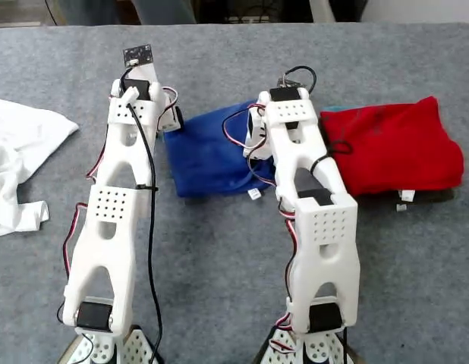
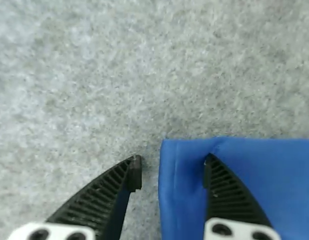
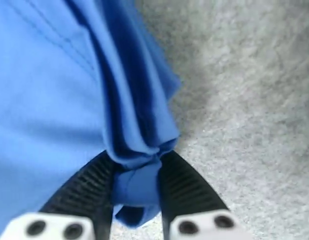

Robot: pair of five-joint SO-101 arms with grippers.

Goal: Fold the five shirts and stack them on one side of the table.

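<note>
Over blue shirt [image 1: 208, 155], outstretched: left gripper [image 2: 172, 161] parted astride its edge; right gripper [image 3: 137, 161] pinching bunched fold.

The grey felt-covered counter [image 1: 219, 258] carries a folded blue cloth shirt [image 1: 208, 155] close to its middle, a touch toward twelve o'clock. At three o'clock a folded red cloth shirt [image 1: 394, 144] lies on a dark garment [image 1: 432, 197] whose edge peeks out beneath. A crumpled white cloth shirt [image 1: 14, 152] sprawls at nine o'clock.
</note>
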